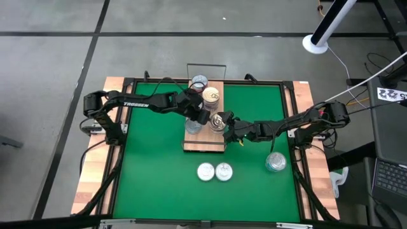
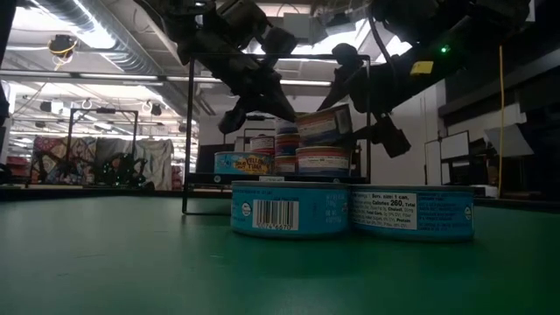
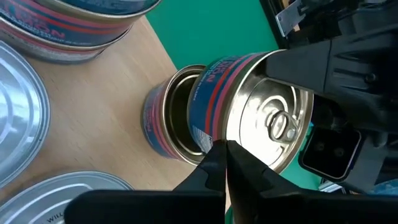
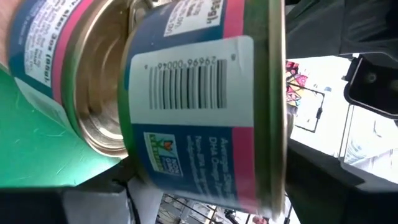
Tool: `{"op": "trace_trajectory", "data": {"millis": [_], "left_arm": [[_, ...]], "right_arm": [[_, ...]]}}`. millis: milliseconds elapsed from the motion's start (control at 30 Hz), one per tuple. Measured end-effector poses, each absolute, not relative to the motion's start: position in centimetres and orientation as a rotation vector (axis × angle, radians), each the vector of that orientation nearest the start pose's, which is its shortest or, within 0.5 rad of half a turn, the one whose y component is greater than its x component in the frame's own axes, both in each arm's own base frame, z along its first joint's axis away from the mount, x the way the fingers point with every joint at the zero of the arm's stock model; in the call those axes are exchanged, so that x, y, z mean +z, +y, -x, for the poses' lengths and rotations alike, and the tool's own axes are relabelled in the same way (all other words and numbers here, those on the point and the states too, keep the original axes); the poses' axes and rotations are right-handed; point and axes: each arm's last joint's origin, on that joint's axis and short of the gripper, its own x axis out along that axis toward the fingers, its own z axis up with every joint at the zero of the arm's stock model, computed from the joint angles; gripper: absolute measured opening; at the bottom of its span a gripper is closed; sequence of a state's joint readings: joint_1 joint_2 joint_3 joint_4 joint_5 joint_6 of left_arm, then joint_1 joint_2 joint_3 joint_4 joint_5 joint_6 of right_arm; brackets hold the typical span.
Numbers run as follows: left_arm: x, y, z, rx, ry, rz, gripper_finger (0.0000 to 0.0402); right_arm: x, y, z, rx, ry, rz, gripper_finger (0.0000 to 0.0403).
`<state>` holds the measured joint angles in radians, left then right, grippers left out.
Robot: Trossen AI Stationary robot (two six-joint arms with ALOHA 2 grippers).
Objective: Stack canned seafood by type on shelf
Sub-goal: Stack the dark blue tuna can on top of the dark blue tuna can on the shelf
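The left arm (image 1: 137,102) is black with white letters on it. The right arm (image 1: 286,126) is black too, with thin cables.

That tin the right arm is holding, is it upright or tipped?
Tipped. The tin, between the right gripper's fingers, leans over another tin on the shelf.

Lab or workshop: exposed ceiling ducts (image 2: 79,22), strip lights, concrete floor (image 1: 51,63).

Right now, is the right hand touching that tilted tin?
Touching. The left wrist view shows the right hand clamped across the tilted tin.
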<state>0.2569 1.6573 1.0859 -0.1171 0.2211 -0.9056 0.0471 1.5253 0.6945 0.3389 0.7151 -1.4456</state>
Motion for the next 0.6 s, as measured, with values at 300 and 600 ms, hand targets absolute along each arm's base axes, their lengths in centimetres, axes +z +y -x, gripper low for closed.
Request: {"op": "trace_trajectory", "data": {"millis": [300,600], "left_arm": [[22.31,8.41,-34.51,0.345,0.618,1.046,0.0],[22.28,8.38,-34.49,0.345,0.622,1.051,0.0]], "right_arm": [[18.39,-0.51,-29.67,-0.202,0.879,1.547,0.028],[18.05,-0.53,-29.46,-0.171,0.92,1.561,0.028]]}}
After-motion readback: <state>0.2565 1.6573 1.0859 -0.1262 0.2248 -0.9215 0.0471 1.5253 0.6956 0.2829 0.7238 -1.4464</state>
